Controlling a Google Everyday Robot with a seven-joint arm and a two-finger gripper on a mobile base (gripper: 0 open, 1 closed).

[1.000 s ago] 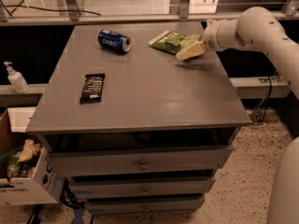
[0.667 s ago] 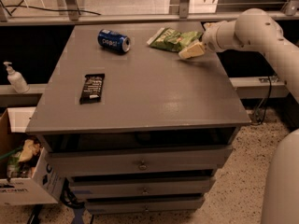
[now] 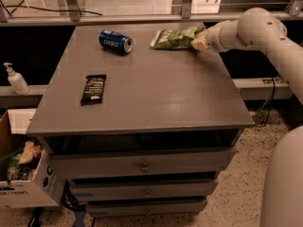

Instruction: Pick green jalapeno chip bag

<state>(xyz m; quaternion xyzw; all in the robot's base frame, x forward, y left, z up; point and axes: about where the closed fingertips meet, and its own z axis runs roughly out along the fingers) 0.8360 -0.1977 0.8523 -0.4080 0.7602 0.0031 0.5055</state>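
Note:
The green jalapeno chip bag (image 3: 174, 38) lies at the far right of the grey table top (image 3: 151, 93), its pale sealed end pointing left. My gripper (image 3: 199, 40) reaches in from the right on the white arm (image 3: 255, 30). It is closing on the bag's right end, which is raised a little toward it. The bag's left end is low, at the table surface.
A blue soda can (image 3: 115, 41) lies on its side at the far middle. A black candy bar wrapper (image 3: 93, 89) lies at the left. Drawers (image 3: 142, 164) are below the top. A soap dispenser (image 3: 16, 79) and a cardboard box (image 3: 23, 186) are at the left.
The gripper has moved slightly down and begun closing on the bag's right end. The can and the wrapper have not moved.

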